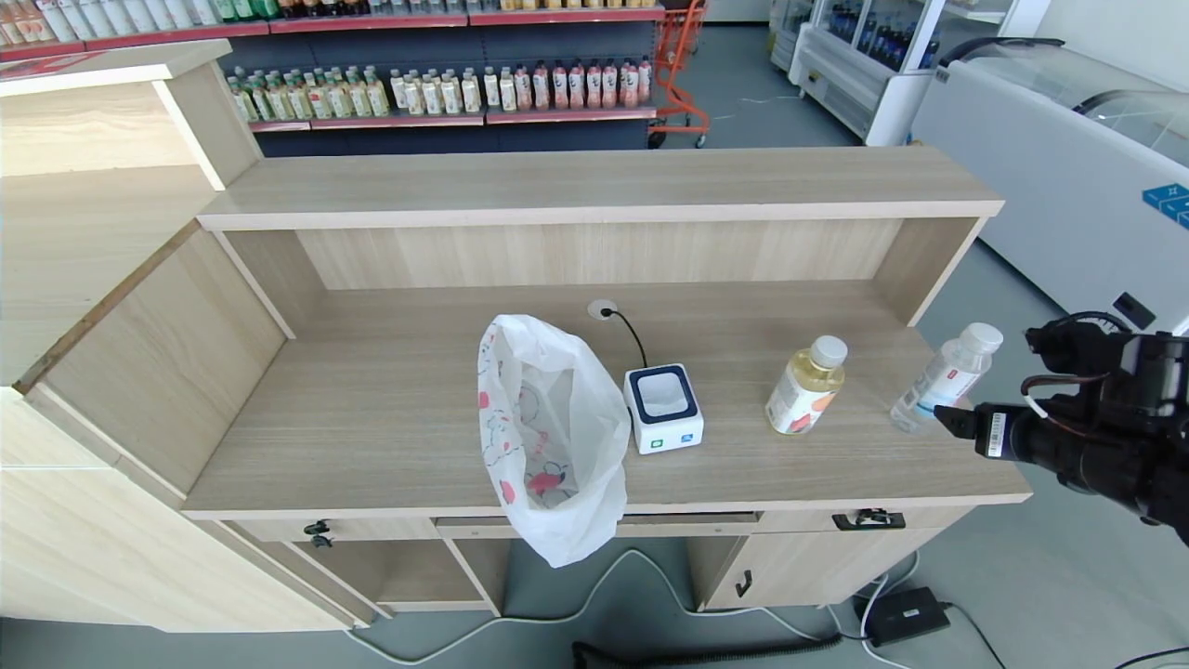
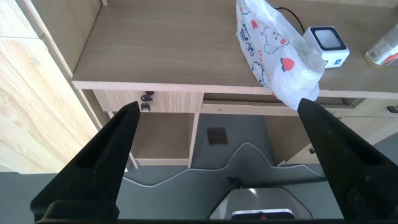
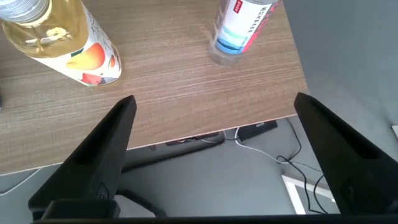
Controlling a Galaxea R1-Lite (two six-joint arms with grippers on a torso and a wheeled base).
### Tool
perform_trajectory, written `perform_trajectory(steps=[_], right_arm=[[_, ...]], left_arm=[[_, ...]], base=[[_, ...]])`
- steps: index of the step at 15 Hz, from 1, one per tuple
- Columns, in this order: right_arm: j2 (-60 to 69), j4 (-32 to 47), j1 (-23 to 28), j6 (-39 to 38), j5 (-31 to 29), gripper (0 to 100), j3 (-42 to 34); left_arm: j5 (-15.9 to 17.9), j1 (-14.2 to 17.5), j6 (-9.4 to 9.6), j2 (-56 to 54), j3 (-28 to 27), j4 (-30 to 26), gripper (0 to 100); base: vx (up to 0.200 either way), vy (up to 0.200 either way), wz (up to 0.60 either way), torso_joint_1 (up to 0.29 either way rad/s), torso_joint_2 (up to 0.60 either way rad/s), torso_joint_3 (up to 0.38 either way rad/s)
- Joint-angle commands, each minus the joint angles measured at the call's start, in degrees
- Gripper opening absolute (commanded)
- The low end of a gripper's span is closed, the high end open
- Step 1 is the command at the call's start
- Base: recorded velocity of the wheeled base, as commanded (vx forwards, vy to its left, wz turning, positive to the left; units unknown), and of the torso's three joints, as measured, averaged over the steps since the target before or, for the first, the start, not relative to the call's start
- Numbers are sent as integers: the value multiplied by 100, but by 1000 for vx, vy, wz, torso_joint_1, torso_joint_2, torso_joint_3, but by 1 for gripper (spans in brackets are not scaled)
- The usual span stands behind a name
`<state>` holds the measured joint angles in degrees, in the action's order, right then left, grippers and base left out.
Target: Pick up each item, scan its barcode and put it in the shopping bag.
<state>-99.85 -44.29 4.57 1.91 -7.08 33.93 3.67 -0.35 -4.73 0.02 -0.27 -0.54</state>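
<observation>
Your right pincer [image 1: 971, 429] off the counter [image 1: 372, 446] end, clear bottle [image 1: 946, 379] just beside its tip, yellow-drink bottle [image 1: 806, 386] beyond, then scanner [image 1: 662, 407], shopping bag [image 1: 548, 437] farthest from it.

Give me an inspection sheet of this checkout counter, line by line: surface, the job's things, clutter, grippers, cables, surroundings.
Surface: light wood counter with a raised back ledge.
Job's things: shopping bag open, hanging over the front edge; scanner next to it; juice bottle and water bottle standing toward the right end.
Clutter: nothing seen.
Grippers: left gripper jaws apart, empty, out in front of the counter; right gripper jaws apart, empty, near the water bottle.
Cables: scanner cable runs to a hole in the counter; loose cables on the floor.
Surroundings: shelves of drinks, chest freezer.
</observation>
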Motion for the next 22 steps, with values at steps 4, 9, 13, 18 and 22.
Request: perform_trajectory(steps=[4, 9, 13, 18, 22], right_arm=[[-1019, -651, -343, 107, 409, 100, 369], [-1634, -1117, -633, 573, 524, 100, 659], [-2038, -1293, -721, 872, 524, 100, 1046], [-2662, -1899, -861, 1101, 541, 100, 1415], [-2917, -2075, -861, 1118, 823, 100, 1591]], left_arm=[[2, 0, -2, -2, 0, 1, 100], [2, 0, -2, -2, 0, 1, 100], [2, 0, -2, -2, 0, 1, 100], [2, 0, -2, -2, 0, 1, 100], [2, 0, -2, -2, 0, 1, 100]], base=[[0, 0, 0, 0, 0, 0], [0, 0, 0, 0, 0, 0], [0, 0, 0, 0, 0, 0], [0, 0, 0, 0, 0, 0], [0, 0, 0, 0, 0, 0]])
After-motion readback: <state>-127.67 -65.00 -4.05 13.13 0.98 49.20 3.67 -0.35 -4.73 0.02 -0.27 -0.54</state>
